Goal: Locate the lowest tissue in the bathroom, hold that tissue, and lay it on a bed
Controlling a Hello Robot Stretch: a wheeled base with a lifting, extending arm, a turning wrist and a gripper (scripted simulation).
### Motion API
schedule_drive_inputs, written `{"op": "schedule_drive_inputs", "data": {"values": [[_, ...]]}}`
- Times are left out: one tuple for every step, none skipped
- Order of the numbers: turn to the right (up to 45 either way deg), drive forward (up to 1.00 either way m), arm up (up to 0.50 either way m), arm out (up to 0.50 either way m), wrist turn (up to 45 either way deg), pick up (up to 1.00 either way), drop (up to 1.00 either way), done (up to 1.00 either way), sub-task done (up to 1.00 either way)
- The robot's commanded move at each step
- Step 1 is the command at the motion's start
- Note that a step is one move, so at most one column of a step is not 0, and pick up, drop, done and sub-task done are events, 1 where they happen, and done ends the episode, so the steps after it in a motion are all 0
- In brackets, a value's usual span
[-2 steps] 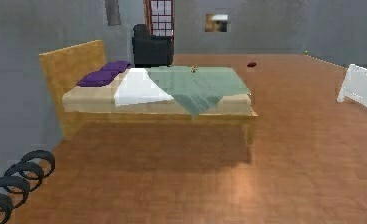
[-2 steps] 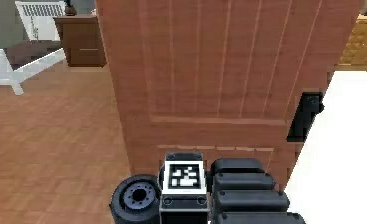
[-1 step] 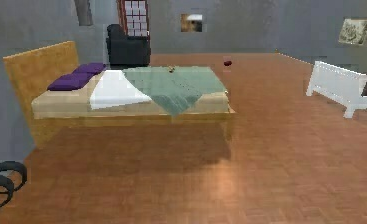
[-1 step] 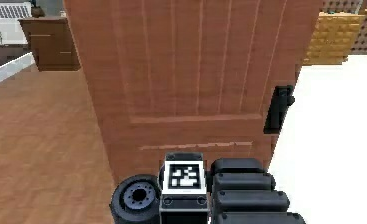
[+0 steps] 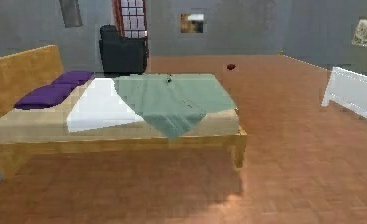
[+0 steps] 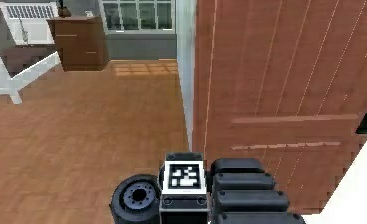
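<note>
A wide bed [image 5: 196, 125] with a light wooden frame stands in the forward view's left and middle. It carries purple pillows [image 5: 51, 92], a white sheet [image 5: 99, 108] and a green blanket [image 5: 171, 100]. A small dark speck [image 5: 169, 77] lies near the bed's far edge. At the arm side view's bottom edge sits the drawn-in arm [image 6: 246, 190] with a white marked square [image 6: 183, 177]. Left of the square is the gripper's dark round body [image 6: 136, 198]. Its far end cannot be made out, so I cannot tell whether it holds anything.
A dark armchair [image 5: 121, 50] stands behind the bed under a red-framed window [image 5: 131, 15]. A small red thing [image 5: 230, 67] lies on the wooden floor, and white furniture [image 5: 351, 95] is at the right. A brown door [image 6: 281, 90] is close beside the arm; a wooden dresser [image 6: 79, 40] stands farther off.
</note>
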Motion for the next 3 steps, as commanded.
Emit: {"op": "schedule_drive_inputs", "data": {"values": [[33.0,0.0,0.0,0.0,0.0,0.0,0.0,0.0,0.0],[3.0,0.0,0.0,0.0,0.0,0.0,0.0,0.0,0.0],[6.0,0.0,0.0,0.0,0.0,0.0,0.0,0.0,0.0]]}}
